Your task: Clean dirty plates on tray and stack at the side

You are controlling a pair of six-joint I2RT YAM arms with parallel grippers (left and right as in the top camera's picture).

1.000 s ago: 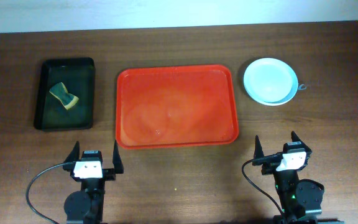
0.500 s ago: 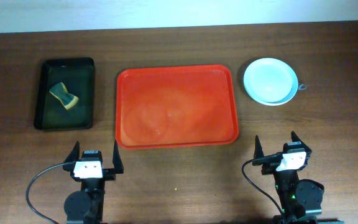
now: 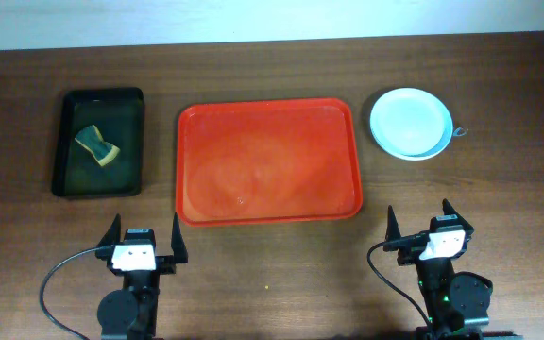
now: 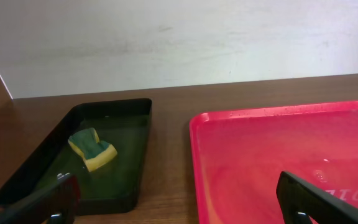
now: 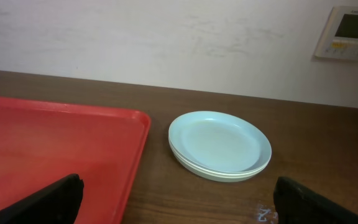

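The red-orange tray (image 3: 267, 162) lies mid-table with no plates on it; it also shows in the left wrist view (image 4: 278, 155) and the right wrist view (image 5: 48, 149). The plates (image 3: 410, 123) sit stacked on the table right of the tray, a pale mint-blue one on top; in the right wrist view (image 5: 219, 143) the rims of the ones beneath show. My left gripper (image 3: 144, 238) is open and empty near the front edge, below the tray's left corner. My right gripper (image 3: 423, 225) is open and empty near the front edge, below the stack.
A black rectangular tray (image 3: 99, 142) at the left holds a green-and-yellow sponge (image 3: 97, 145), also in the left wrist view (image 4: 92, 148). A small glare shows on the table by the stack. A wall panel (image 5: 350, 32) hangs behind the table.
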